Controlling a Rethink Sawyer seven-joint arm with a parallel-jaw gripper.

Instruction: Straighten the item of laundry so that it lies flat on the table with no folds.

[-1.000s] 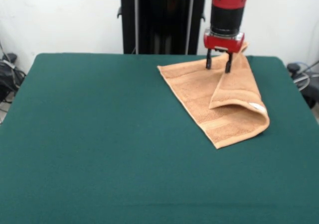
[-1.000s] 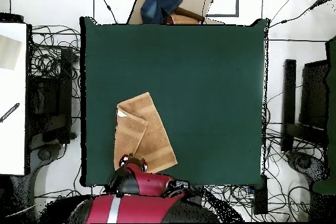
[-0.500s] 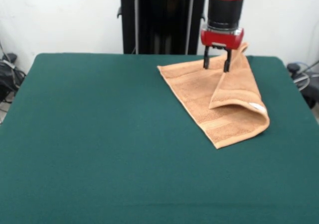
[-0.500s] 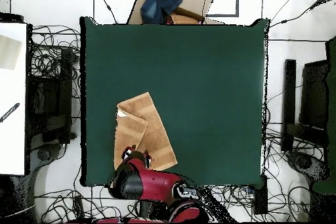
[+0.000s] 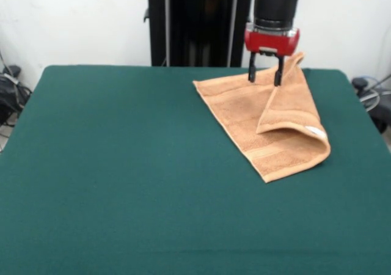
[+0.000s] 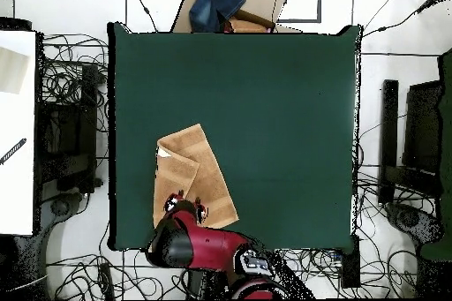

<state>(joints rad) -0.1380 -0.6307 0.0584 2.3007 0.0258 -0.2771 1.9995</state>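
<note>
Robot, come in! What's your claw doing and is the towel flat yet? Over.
Gripper open, empty, above towel's far edge. Towel not flat: one side folded over on itself, white label showing. Table around it unobstructed.

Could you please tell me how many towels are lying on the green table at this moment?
1. The single orange-tan towel lies on the table near its far right corner in the front view, one side folded over itself, under the open gripper. Nothing suggests another is hidden.

Table [image 5: 122, 165] bare apart from folded towel [image 5: 269, 122] under gripper [image 5: 264, 78].
</note>
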